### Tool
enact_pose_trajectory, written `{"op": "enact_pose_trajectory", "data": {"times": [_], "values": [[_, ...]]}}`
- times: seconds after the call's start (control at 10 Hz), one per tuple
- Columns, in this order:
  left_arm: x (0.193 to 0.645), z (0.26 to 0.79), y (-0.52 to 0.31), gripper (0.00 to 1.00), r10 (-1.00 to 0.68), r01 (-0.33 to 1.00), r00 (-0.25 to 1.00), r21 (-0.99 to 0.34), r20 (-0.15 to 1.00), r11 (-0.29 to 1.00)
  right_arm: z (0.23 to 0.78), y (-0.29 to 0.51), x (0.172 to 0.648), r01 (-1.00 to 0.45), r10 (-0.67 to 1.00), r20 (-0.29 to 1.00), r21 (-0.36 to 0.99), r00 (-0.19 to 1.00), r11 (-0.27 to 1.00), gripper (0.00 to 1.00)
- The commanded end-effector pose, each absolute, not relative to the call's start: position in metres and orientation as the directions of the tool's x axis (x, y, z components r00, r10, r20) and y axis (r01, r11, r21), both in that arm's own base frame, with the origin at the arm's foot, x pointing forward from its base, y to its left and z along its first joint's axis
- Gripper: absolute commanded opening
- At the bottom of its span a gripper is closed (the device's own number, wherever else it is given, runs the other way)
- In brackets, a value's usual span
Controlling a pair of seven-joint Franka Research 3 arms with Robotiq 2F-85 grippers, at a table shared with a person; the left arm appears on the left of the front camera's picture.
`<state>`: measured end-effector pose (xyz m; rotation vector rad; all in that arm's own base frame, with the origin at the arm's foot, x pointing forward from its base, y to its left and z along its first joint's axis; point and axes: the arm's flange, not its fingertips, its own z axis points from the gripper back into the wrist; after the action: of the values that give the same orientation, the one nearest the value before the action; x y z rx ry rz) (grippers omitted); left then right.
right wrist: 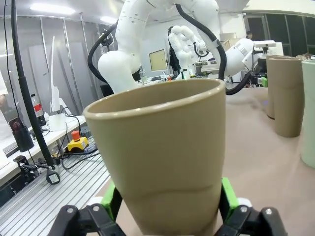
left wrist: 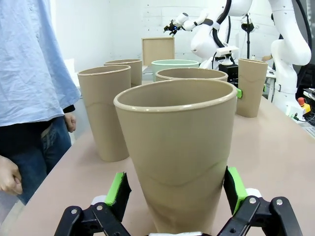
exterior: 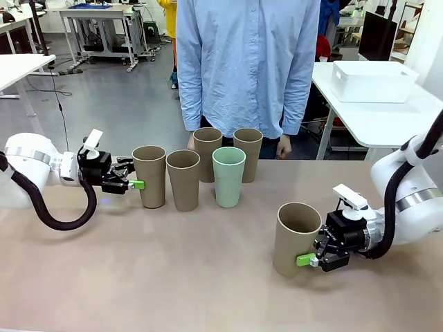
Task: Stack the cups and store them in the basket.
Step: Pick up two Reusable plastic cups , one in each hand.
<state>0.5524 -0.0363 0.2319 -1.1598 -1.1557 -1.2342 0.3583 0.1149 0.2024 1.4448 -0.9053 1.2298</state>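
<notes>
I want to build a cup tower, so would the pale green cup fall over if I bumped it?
The tall, pale mint green tapered cup might tip easily, since its base looks narrower than its rim. It's probably stiff, because its rim looks evenly round. It has no handle, so it may roll if it falls.

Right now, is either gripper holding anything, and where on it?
The right gripper appears to grip the near tan cup by its lower sides. The left gripper straddles the leftmost tan cup, a gap at one finger, so not held.
</notes>
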Motion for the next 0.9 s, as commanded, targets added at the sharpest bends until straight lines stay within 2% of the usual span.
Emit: {"op": "enact_pose_trajectory", "data": {"times": [0.0, 0.8], "values": [[0.548, 0.23, -0.048, 1.0, -0.062, 0.999, 0.032, -0.033, 0.998, -0.013, 0.201, 0.124, 0.362, -0.959, 0.038, 0.983, 0.185, 0.181, -0.216, 1.0], [0.539, 0.227, -0.073, 1.0, -0.027, 1.0, 0.016, -0.017, 1.0, -0.024, 0.199, 0.128, 0.364, -0.95, 0.006, 0.975, 0.217, 0.221, -0.226, 1.0]]}}
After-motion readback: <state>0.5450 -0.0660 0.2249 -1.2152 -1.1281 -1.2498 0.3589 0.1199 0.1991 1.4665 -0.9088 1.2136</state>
